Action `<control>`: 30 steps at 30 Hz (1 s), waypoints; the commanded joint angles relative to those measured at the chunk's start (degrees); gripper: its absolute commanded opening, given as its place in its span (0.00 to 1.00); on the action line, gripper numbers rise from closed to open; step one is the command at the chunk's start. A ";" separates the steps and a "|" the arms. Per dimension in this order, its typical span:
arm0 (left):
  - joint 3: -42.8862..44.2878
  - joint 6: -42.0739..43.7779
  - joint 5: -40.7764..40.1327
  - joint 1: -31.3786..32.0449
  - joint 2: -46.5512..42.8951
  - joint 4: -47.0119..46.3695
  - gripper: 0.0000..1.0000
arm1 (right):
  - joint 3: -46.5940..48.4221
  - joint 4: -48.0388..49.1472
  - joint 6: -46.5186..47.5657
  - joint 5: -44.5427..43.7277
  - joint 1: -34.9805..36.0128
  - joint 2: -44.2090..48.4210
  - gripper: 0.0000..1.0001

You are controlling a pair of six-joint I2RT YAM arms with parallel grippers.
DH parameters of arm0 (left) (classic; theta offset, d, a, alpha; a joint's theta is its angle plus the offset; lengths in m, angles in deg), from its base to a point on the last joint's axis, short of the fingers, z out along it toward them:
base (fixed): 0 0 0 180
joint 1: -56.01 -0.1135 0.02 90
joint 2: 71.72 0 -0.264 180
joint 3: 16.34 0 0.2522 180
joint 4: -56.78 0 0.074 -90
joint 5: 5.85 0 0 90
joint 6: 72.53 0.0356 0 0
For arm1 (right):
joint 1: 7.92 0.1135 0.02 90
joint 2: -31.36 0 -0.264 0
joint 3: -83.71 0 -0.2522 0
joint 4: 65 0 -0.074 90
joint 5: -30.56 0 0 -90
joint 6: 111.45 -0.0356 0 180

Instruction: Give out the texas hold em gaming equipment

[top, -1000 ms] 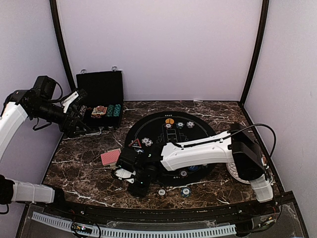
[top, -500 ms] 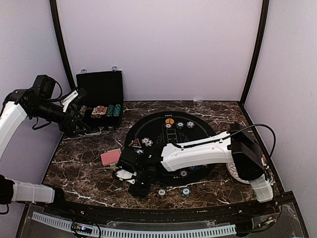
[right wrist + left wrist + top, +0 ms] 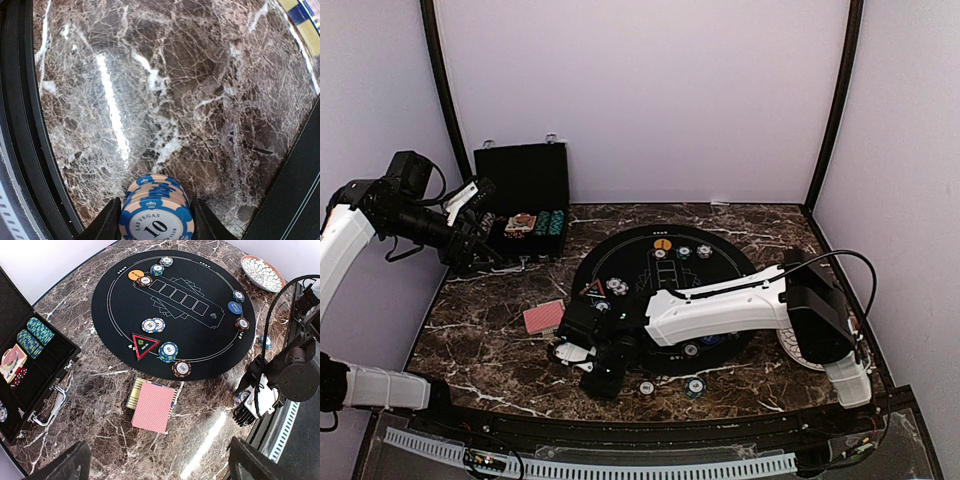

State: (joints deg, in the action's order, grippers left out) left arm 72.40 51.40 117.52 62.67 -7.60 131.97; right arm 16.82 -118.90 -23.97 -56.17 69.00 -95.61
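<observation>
Right pincer (image 3: 154, 222) clamps a blue chip stack (image 3: 155, 192), cut off below, reading "LAS VEGAS 10"; left pincer (image 3: 157, 465), mostly out of frame, gapes wide, empty.

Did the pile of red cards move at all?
No. The red cards lie in the same spot as a second ago, just left of the round black mat.

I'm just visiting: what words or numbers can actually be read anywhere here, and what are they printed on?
"LAS VEGAS" and "10": top face of the blue chip stack, right wrist view.
"ALL IN": red-edged triangle marker.
"10" and "100": loose chips on the mat.
Orange button, blue button: print too small to read.
</observation>
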 commanded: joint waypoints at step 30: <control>1.13 1.05 0.93 0.20 -0.05 1.75 0.99 | 2.45 -1.59 -0.02 0.40 0.68 2.08 0.30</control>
State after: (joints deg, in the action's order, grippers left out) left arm 72.38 51.53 117.52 62.67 -7.60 131.97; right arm 17.11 -119.55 -23.88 -55.67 69.00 -95.61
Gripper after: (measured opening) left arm 0.988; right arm 0.395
